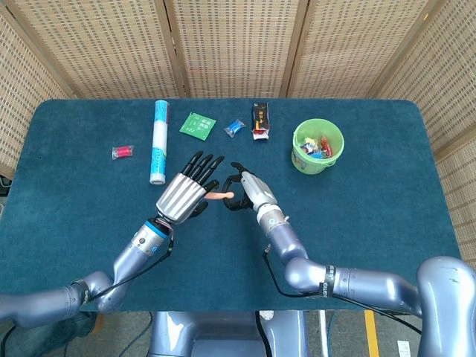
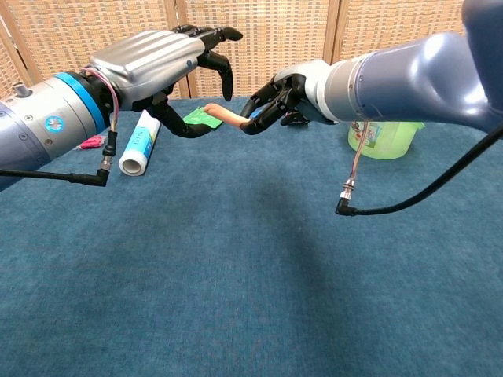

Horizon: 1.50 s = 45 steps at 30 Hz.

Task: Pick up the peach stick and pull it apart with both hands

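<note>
The peach stick (image 1: 219,196) (image 2: 222,114) is a short pale-orange rod held level above the blue table (image 1: 372,208). My right hand (image 1: 245,191) (image 2: 277,100) pinches its right end between thumb and fingers. My left hand (image 1: 186,190) (image 2: 169,63) hovers just left of the stick's free end, its fingers spread and its thumb curled under, holding nothing. The free end points into the gap between the left thumb and fingers; whether it touches them I cannot tell.
At the back of the table lie a white-and-blue tube (image 1: 158,140), a green packet (image 1: 197,124), a small blue wrapper (image 1: 235,128), a black packet (image 1: 260,119) and a red candy (image 1: 122,152). A green bucket (image 1: 318,146) with several wrapped items stands at the back right.
</note>
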{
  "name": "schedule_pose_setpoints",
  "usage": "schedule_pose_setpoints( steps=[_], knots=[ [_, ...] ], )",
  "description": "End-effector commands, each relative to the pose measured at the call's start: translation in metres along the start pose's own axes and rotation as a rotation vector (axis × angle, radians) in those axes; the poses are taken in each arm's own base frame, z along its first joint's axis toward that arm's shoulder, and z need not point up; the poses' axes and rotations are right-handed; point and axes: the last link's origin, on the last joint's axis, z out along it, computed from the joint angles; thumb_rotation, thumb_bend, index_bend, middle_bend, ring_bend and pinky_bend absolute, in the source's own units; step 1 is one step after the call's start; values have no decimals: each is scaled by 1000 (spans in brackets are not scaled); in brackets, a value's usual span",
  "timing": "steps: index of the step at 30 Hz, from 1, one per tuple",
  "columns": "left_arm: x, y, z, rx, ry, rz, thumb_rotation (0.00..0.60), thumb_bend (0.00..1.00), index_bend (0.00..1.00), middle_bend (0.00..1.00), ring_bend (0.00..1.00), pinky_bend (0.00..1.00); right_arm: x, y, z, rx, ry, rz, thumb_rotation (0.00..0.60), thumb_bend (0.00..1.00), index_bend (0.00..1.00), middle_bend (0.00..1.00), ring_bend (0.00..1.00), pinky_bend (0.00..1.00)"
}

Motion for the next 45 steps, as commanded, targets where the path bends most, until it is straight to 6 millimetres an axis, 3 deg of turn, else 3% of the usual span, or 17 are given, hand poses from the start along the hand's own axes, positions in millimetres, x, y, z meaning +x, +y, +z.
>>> schedule_pose_setpoints(
  steps=[1,35,45],
  knots=[
    [-4,3,2,-6,-11,2,600,310,429,0,0,0,0,0,0,1,1,-2,600,579,686,116,0,0],
    [-8,19,18,-19,12,0,600,356,558,0,0,0,-3,4,-4,5,-19,0,600,584,688,121,0,0],
    [-8,19,18,-13,10,2,600,419,631,0,0,0,-2,4,-6,5,-18,-2,600,585,688,121,0,0]
  ],
)
